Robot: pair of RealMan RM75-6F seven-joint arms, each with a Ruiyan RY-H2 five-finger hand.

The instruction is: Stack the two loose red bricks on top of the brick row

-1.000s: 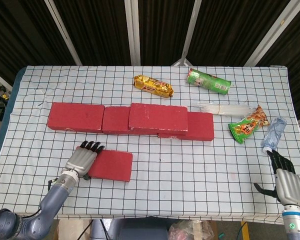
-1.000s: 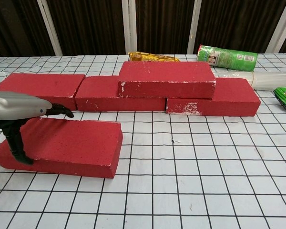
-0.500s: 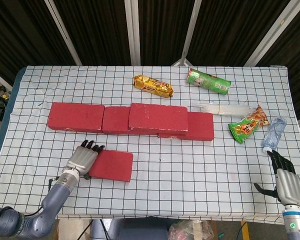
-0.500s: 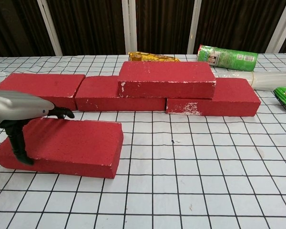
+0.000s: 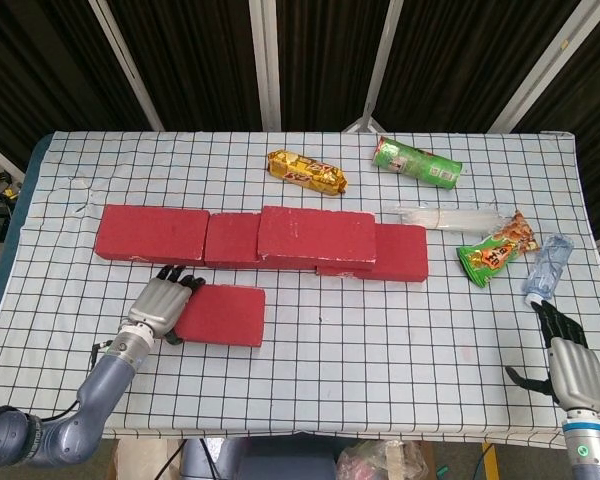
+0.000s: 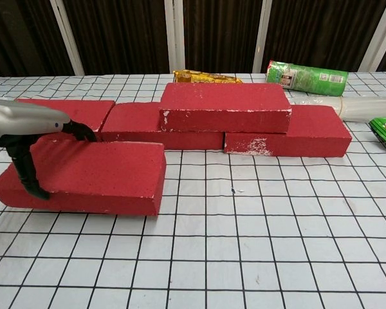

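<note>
The tabletop [image 5: 310, 350], under a grid cloth, carries the brick row [image 5: 155, 233], gold packet [image 5: 306, 171], green can [image 5: 416, 162], snack bag [image 5: 495, 249], bottle [image 5: 547, 266] and plastic tube [image 5: 450, 215]

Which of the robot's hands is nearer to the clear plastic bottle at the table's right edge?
Right. The right hand lies just below the bottle, apart from it; the left hand grips the loose red brick far across the table.
</note>
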